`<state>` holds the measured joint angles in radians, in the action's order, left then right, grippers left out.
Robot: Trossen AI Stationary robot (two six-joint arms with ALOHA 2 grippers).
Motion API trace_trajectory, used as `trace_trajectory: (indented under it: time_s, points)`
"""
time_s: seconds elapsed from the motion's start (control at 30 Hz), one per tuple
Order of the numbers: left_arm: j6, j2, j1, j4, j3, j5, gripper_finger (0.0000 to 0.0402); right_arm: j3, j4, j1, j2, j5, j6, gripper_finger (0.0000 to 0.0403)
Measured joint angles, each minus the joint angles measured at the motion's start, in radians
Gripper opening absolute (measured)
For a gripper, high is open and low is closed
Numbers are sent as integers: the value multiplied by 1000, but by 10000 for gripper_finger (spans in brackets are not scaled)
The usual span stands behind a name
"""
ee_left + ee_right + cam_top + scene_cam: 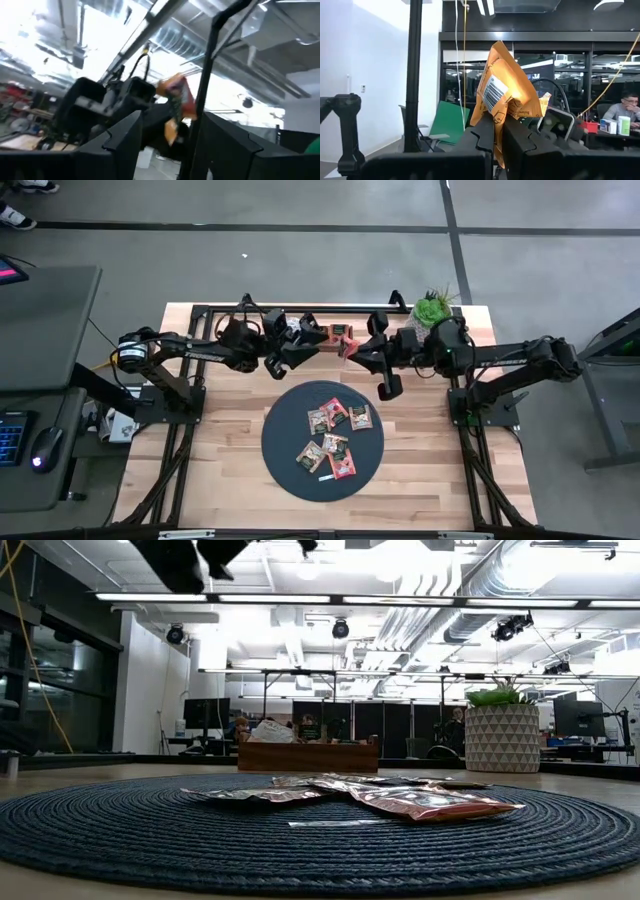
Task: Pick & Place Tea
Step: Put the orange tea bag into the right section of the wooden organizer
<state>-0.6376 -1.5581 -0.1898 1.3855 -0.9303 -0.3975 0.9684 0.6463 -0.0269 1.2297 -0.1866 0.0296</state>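
Above the worktop's far side, the right gripper (495,137) fingers pinch an orange tea sachet (507,97) by its edge. It looks light, thin and crinkly. The left gripper (167,145) stands released.

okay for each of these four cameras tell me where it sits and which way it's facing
High: overhead, straight down on the mat, both arms.
Low: table height, level across mat to the planter; arm parts at top.
Left wrist: past open left gripper toward the orange sachet.
Right wrist: right gripper shut on that orange sachet.
Shared: both wrists see the sachet.
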Motion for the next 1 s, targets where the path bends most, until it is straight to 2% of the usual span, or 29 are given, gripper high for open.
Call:
trace_trajectory:
  time_s: [0.13, 0.33, 1.0]
  points:
    - [1, 0, 0, -47, -34, -33, 206, 0, 0, 0, 0, 12, 0, 8]
    - [1, 0, 1, -161, -40, -22, 206, 0, -25, 0, 1, 22, -1, 8]
    - [5, 0, 42, -202, -40, 7, 206, 0, -87, 0, 1, 39, -3, 8]
